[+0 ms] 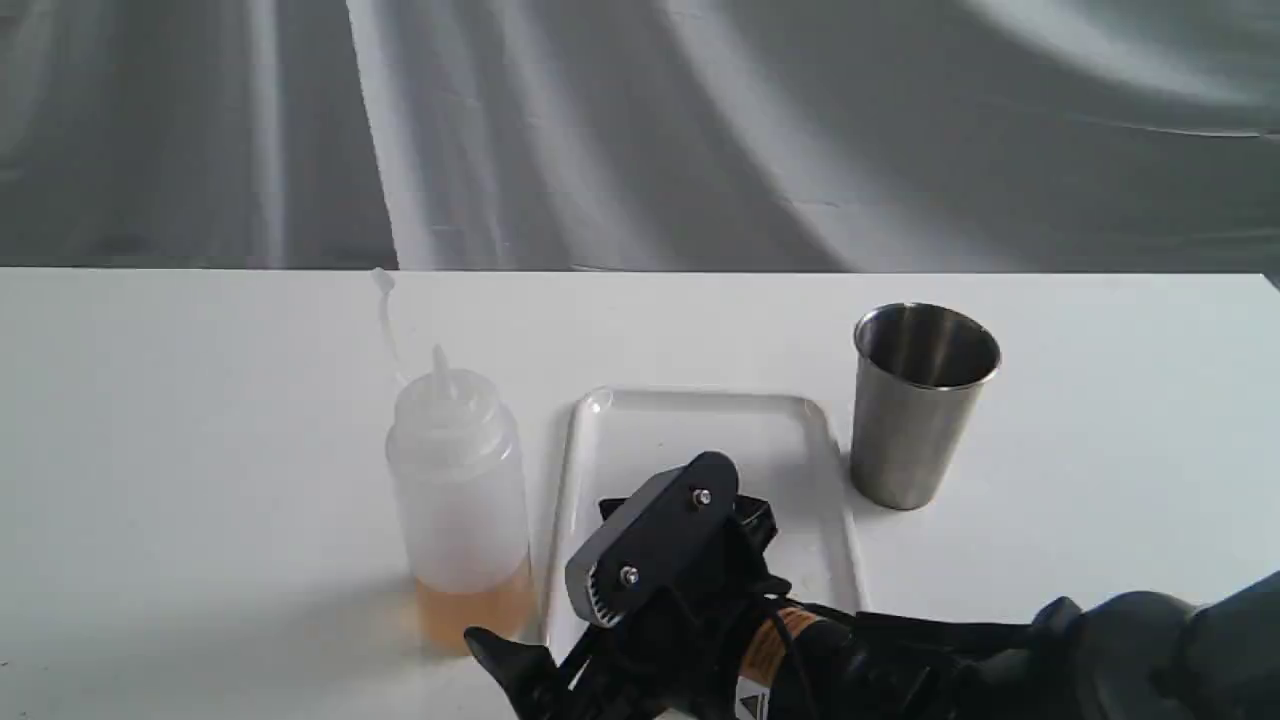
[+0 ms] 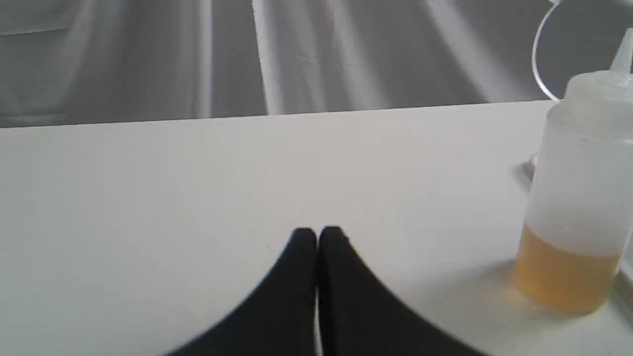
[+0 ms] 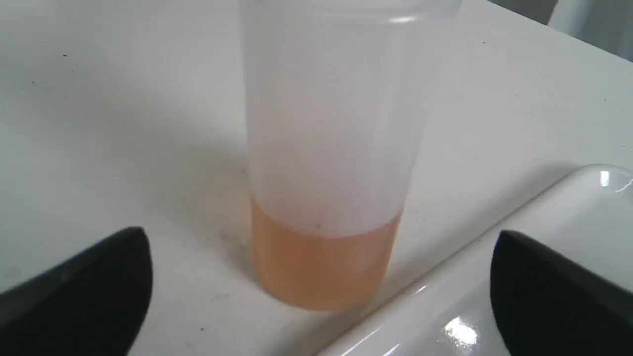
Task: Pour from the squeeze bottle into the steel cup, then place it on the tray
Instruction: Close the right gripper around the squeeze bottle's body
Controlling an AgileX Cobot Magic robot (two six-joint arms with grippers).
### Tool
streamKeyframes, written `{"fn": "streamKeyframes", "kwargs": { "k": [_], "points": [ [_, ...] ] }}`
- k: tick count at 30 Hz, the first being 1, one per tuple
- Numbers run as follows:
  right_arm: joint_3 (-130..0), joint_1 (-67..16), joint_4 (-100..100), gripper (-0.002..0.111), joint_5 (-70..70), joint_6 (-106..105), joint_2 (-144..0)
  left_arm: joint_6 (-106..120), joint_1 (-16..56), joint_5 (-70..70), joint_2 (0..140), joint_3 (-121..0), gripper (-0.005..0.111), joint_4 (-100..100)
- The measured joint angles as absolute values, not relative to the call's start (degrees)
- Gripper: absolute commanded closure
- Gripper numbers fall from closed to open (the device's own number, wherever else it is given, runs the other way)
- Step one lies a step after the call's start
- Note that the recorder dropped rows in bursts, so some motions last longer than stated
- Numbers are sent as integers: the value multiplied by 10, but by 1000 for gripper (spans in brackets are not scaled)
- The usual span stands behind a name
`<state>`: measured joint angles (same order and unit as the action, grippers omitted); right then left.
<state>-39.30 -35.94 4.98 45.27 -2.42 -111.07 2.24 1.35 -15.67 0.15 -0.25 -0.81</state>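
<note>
The squeeze bottle (image 1: 460, 500) stands upright on the white table, a little amber liquid at its bottom, its cap strap sticking up. Just right of it lies the white tray (image 1: 700, 430), and the steel cup (image 1: 920, 400) stands upright off the tray's far right corner. My right gripper (image 1: 535, 625) is open, low at the bottle's near right side. In the right wrist view the bottle (image 3: 331, 148) stands ahead between the spread fingers of the gripper (image 3: 321, 237), one finger (image 3: 544, 287) over the tray's rim (image 3: 494, 237). My left gripper (image 2: 316, 237) is shut and empty, left of the bottle (image 2: 578, 198).
The white table (image 1: 200, 400) ends at a far edge in front of a grey draped cloth (image 1: 640, 130). My right arm (image 1: 1100, 650) comes in low from the bottom right, across the tray's near end.
</note>
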Motion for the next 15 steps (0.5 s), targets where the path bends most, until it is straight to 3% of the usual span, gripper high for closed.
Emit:
{"fn": "streamKeyframes", "kwargs": {
  "k": [15],
  "points": [
    [-508,-359,49,17,358,-24,-1149,22,13,-157,1,-3,107,-8]
  ]
}}
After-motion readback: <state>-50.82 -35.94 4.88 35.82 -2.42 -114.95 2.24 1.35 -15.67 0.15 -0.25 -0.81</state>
